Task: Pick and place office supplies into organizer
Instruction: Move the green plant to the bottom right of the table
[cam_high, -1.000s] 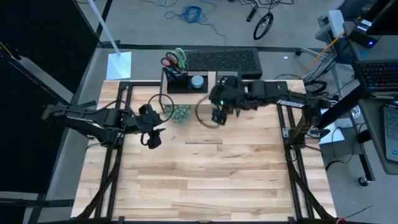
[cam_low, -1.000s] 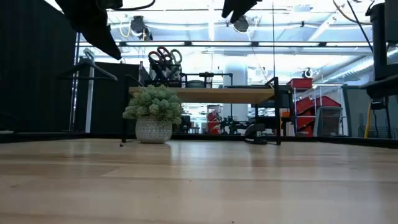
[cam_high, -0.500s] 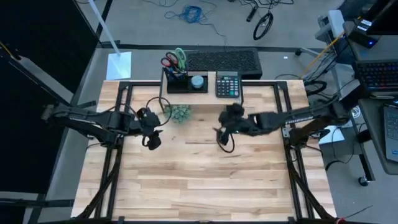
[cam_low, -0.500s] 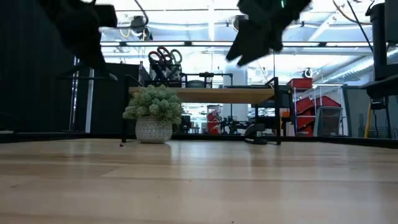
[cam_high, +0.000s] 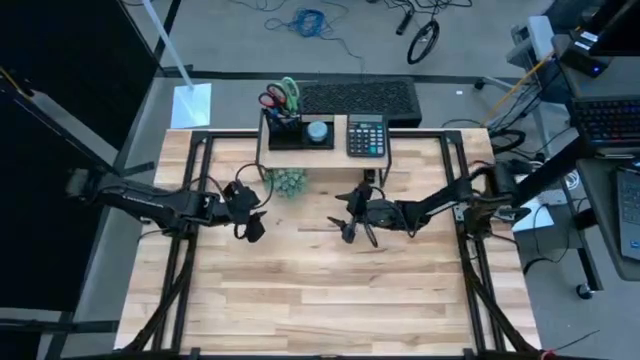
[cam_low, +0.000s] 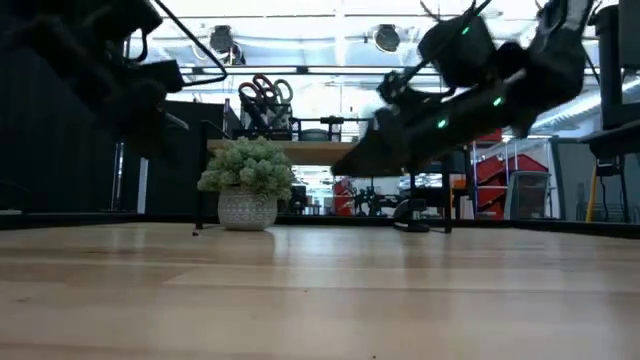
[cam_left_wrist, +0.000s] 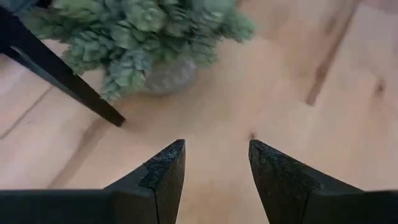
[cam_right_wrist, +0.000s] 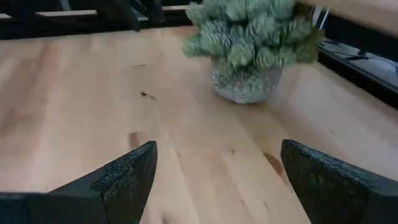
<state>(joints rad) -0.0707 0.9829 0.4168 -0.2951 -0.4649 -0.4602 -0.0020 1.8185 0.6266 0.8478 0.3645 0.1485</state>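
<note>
I read both grippers as empty, right gripper (cam_high: 347, 228) spread wide, left gripper (cam_high: 250, 226) partly open, low over bare table since scissors (cam_high: 281, 96) sit stowed in organizer (cam_high: 297, 134).

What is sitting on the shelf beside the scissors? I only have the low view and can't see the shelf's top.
Observer: From above, a black calculator lies on the shelf, to the right of the organizer that holds the scissors.
Operator: Is the left gripper carrying anything?
Observer: No. Its wrist view shows the left gripper open, with only bare table between the fingers.
Operator: And the right one?
Observer: The right gripper is open wide and empty, and faces the plant.
</note>
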